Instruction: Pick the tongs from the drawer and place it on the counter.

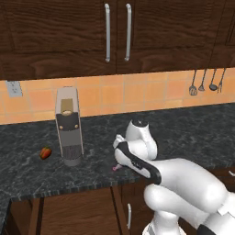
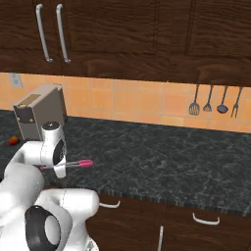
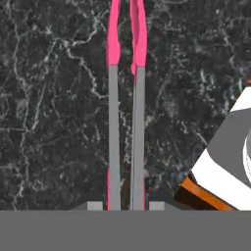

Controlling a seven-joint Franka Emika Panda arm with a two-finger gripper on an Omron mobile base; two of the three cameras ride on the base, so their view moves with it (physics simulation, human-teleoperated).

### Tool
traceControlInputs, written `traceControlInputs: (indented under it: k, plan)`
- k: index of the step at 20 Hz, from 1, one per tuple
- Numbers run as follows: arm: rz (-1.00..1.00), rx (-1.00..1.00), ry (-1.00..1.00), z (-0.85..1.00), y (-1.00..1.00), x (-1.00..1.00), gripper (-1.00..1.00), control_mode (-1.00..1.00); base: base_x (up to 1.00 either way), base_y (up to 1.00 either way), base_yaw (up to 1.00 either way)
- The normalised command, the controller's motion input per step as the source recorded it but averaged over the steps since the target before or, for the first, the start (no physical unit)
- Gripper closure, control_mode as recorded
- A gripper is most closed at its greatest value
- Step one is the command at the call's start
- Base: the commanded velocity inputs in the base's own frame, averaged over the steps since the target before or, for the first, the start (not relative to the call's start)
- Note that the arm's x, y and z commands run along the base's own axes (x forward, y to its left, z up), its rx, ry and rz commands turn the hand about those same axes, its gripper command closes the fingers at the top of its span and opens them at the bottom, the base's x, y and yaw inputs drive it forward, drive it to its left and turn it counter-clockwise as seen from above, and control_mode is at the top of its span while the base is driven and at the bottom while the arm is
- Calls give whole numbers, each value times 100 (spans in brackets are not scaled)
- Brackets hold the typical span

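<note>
On the far left of the black speckled stone tabletop (image 1: 193,128) lies a small red strawberry-like fruit (image 1: 45,153), well apart from the work. Just right of it stands the tall grey-and-white coffee machine (image 1: 69,126), upright near the tabletop's front edge. Next comes the white arm's gripper (image 2: 62,165), its jaws closed on the slender magenta-pink tongs with grey metal arms (image 2: 78,163). The tongs are off the drawer and held above the tabletop, roughly level, their pink tip pointing away from the coffee machine in the right base view. In the hand view both thin arms (image 3: 125,122) run straight out from the jaws over bare stone, with part of the white arm close at one side.

The main risk, as I judge it, is the machine's nearness: a swing of the wrist toward it could knock the tongs or tip the appliance. The grip sits near one end of a long, thin tool, so it could pivot or slip if lowered fast. Letting go from this height might make the tongs bounce toward the front edge. Further right, dark utensils (image 2: 208,101) hang on the orange tiled wall, clear of all this.
</note>
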Motion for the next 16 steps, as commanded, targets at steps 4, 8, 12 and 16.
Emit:
traceControlInputs:
  k: [4, 8, 12, 16]
  plan:
    - [4, 0, 0, -32, -25, 89, -100, -100, 0, 0, 0]
    - [0, -5, -8, 23, 29, 5, -100, -100, 0, 0, 0]
    - [0, -13, -25, 81, 71, -66, -100, -100, 0, 0, 0]
    - [0, -18, -42, 86, 44, -100, -100, -100, 0, 0, 0]
